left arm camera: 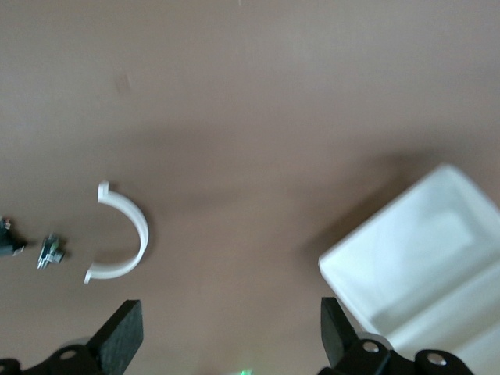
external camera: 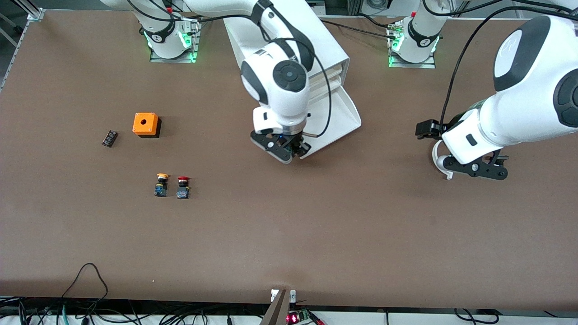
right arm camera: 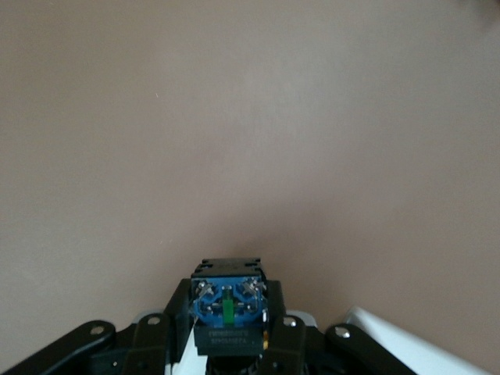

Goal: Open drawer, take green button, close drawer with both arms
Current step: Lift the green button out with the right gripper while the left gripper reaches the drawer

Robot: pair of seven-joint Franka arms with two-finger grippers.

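The white cabinet (external camera: 311,40) stands between the arm bases. Its lowest drawer (external camera: 336,115) is pulled out and also shows in the left wrist view (left arm camera: 422,258). My right gripper (external camera: 282,149) hangs over the table at the open drawer's front corner. In the right wrist view the gripper (right arm camera: 228,316) is shut on the button (right arm camera: 228,301); the button's blue base and black body face the camera and its green cap is hidden. My left gripper (external camera: 478,172) hangs high over the table toward the left arm's end, open and empty (left arm camera: 230,336).
A white C-shaped piece (external camera: 439,160) lies on the table beside my left gripper (left arm camera: 125,234). The yellow-capped button (external camera: 161,184) and the red-capped button (external camera: 183,187) stand toward the right arm's end. An orange box (external camera: 146,124) and a small black block (external camera: 109,138) lie farther from the front camera than them.
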